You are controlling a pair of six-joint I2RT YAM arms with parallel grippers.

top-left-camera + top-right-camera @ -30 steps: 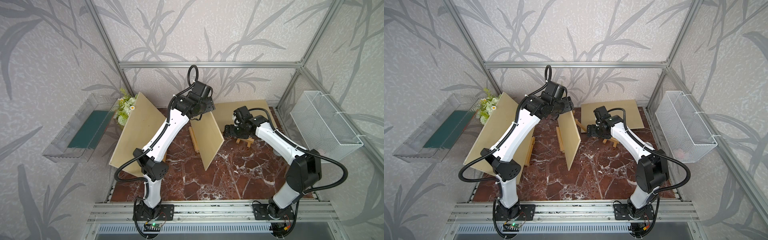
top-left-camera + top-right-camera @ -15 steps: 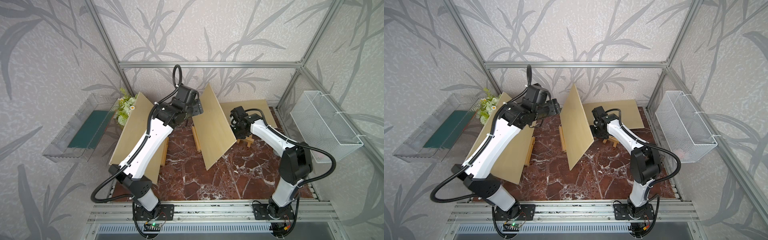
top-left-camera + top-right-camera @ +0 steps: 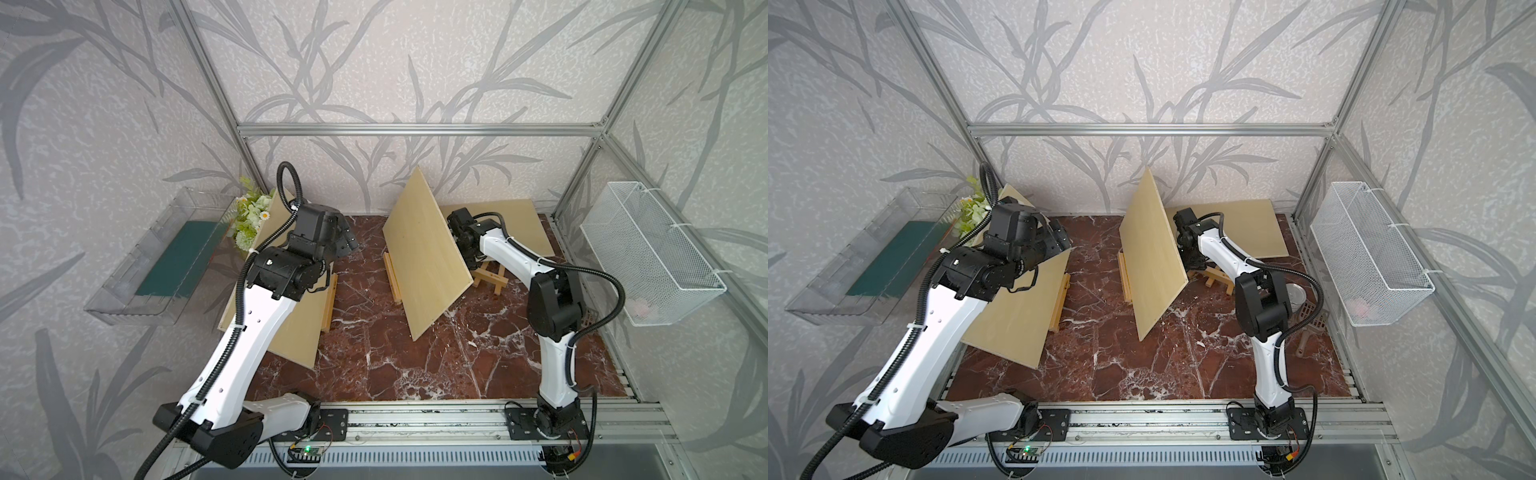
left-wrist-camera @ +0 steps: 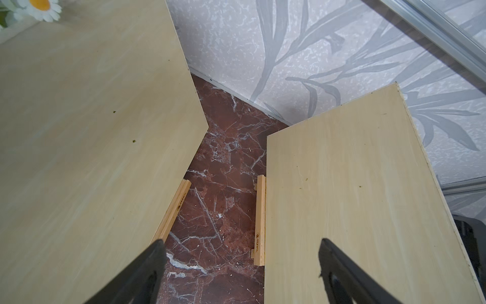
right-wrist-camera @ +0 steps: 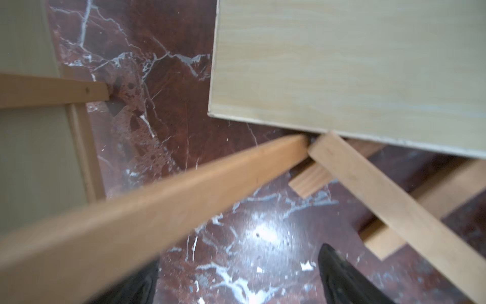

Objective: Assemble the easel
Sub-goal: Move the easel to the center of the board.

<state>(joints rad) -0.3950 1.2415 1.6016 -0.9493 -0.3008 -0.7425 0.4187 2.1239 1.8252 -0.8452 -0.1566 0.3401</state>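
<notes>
A pale wooden board [image 3: 424,257] [image 3: 1152,257] stands tilted in the middle, its lower edge by a wooden ledge strip [image 3: 392,278] [image 4: 260,218]. My left gripper [image 3: 347,237] [image 4: 240,252] hangs open to the left of it, holding nothing, over bare marble between this board and a second leaning board [image 3: 291,316] [image 4: 92,131]. My right gripper [image 5: 236,263] is open behind the middle board, mostly hidden in both top views. A wooden easel leg [image 5: 157,215] crosses in front of one fingertip. A small easel frame [image 3: 490,278] [image 3: 1217,280] lies beside it.
A third board [image 3: 519,224] lies flat at the back right. A white wire basket [image 3: 652,253] hangs on the right wall, a clear tray [image 3: 124,286] on the left, and artificial flowers [image 3: 249,212] stand behind the left board. Small tools [image 3: 1308,320] lie at the right edge.
My left gripper let go of the middle board, opened wider and pulled back to the left. The board tipped toward the right and now stands alone. My right gripper moved in behind it.
</notes>
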